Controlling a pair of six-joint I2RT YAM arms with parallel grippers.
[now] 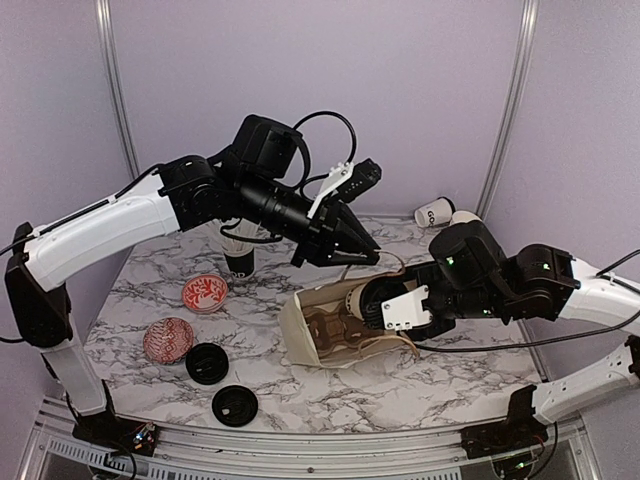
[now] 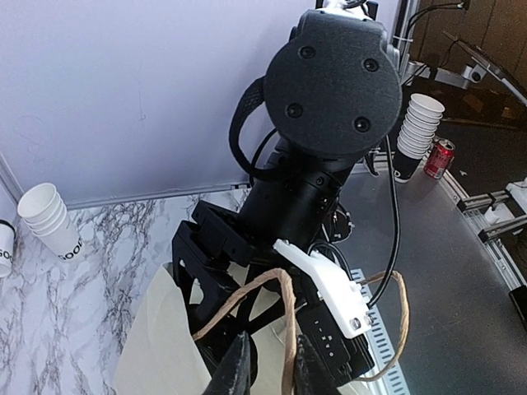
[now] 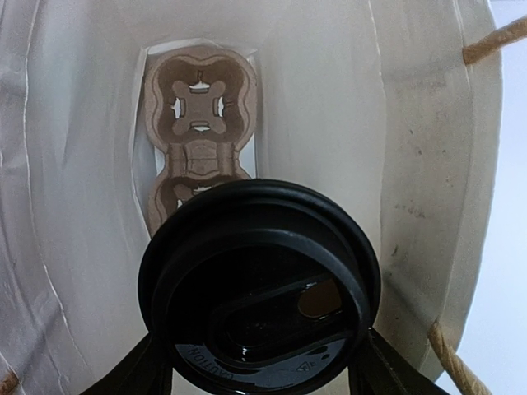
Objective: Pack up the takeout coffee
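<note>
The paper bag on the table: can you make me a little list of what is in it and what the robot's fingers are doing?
bag: white paper bag, standing upright, mouth facing up
inside bag: brown cardboard cup carrier
right fingers: holding a coffee cup with a black lid inside the bag, not yet in the carrier
left fingers: on either side of the bag's rope handle; pinch unclear
loose on table: two black lids

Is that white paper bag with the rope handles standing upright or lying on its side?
Standing upright. The white paper bag stands on the marble table, mouth opening upward, brown cardboard cup carrier visible inside.
</note>
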